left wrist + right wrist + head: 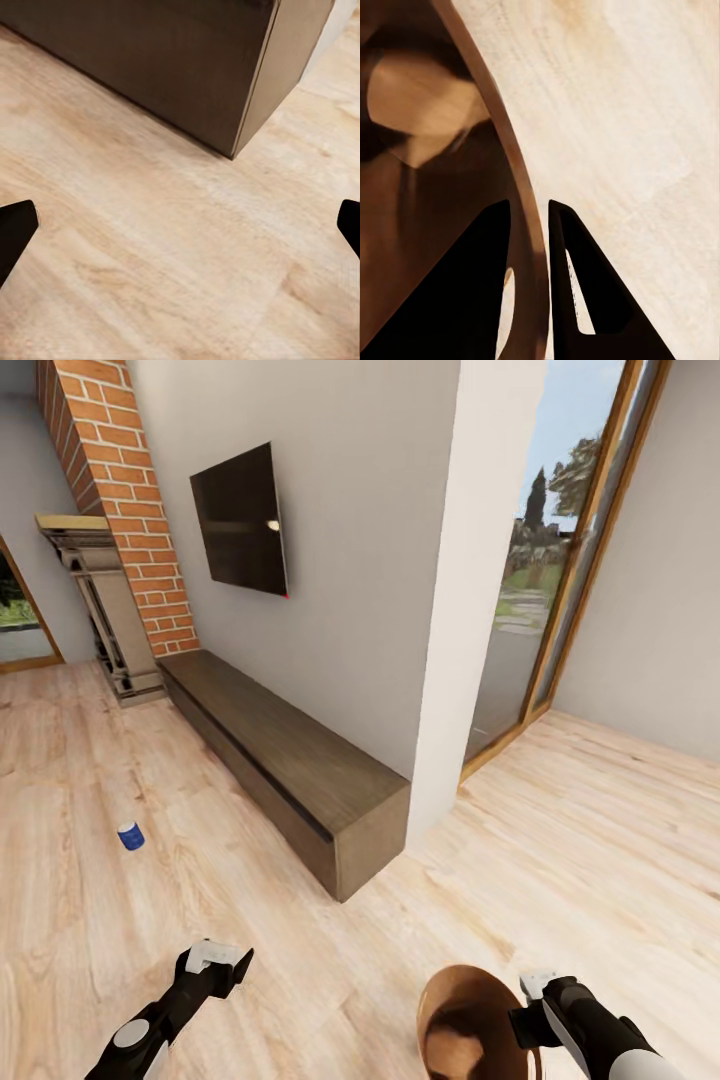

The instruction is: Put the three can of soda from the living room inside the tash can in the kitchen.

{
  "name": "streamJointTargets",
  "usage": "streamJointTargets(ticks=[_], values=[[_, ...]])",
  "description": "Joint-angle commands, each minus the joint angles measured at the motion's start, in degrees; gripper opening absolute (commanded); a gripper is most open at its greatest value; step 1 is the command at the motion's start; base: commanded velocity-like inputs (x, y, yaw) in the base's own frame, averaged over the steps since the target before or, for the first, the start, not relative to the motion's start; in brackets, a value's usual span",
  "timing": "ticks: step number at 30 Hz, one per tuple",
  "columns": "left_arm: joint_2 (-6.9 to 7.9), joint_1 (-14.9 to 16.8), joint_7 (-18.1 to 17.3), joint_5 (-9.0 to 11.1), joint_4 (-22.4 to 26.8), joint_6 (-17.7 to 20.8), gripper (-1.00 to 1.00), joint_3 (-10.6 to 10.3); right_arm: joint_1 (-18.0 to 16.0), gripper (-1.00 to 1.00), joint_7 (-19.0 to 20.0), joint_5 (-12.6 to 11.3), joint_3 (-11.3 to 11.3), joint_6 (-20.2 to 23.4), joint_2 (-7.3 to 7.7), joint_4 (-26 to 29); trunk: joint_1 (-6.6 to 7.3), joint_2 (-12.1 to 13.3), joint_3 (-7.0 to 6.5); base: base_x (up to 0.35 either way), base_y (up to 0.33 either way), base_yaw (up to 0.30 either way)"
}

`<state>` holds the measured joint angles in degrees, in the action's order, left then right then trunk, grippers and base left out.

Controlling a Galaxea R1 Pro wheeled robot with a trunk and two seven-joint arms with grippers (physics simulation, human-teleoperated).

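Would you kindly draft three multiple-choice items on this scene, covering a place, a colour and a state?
1. Where is the soda can?
A. on the floor
B. on the cabinet
C. in the bucket

2. What colour is it?
A. orange
B. blue
C. green

3. The right hand is:
A. open and empty
B. shut on the bucket's rim
C. holding a can

Answers:
1 A, it stands on the floor, apart from the cabinet.
2 B, its side is blue.
3 B, its fingers pinch the rim of the bucket.
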<state>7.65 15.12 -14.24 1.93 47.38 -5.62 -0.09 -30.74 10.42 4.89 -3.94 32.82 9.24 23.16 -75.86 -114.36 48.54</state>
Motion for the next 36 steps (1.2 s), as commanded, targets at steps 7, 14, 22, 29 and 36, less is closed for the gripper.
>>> streamJointTargets(ticks=[7, 14, 22, 29, 36], values=[[0.00, 0.0, 0.0, 0.0, 0.0, 0.0, 1.00, 0.0, 0.0, -1.00, 0.1, -0.6, 0.1, 0.1, 0.01, 0.0, 0.00, 0.0, 0.00, 0.266, 0.207, 0.003], [0.00, 0.0, 0.0, 0.0, 0.0, 0.0, 1.00, 0.0, 0.0, -1.00, 0.1, -0.5, 0.1, 0.1, -0.14, 0.0, 0.00, 0.0, 0.12, 0.236, 0.216, 0.138], [0.00, 0.0, 0.0, 0.0, 0.0, 0.0, 1.00, 0.0, 0.0, -1.00, 0.1, -0.5, 0.1, 0.1, -0.34, 0.0, 0.00, 0.0, 0.41, 0.251, 0.200, 0.218], [0.00, 0.0, 0.0, 0.0, 0.0, 0.0, 1.00, 0.0, 0.0, -1.00, 0.1, -0.5, 0.1, 0.1, -0.36, 0.0, 0.00, 0.0, 0.68, 0.255, 0.197, 0.224], [0.00, 0.0, 0.0, 0.0, 0.0, 0.0, 1.00, 0.0, 0.0, -1.00, 0.1, -0.5, 0.1, -0.5, -0.36, 0.0, 0.00, 0.0, 0.95, 0.253, 0.199, 0.224]])
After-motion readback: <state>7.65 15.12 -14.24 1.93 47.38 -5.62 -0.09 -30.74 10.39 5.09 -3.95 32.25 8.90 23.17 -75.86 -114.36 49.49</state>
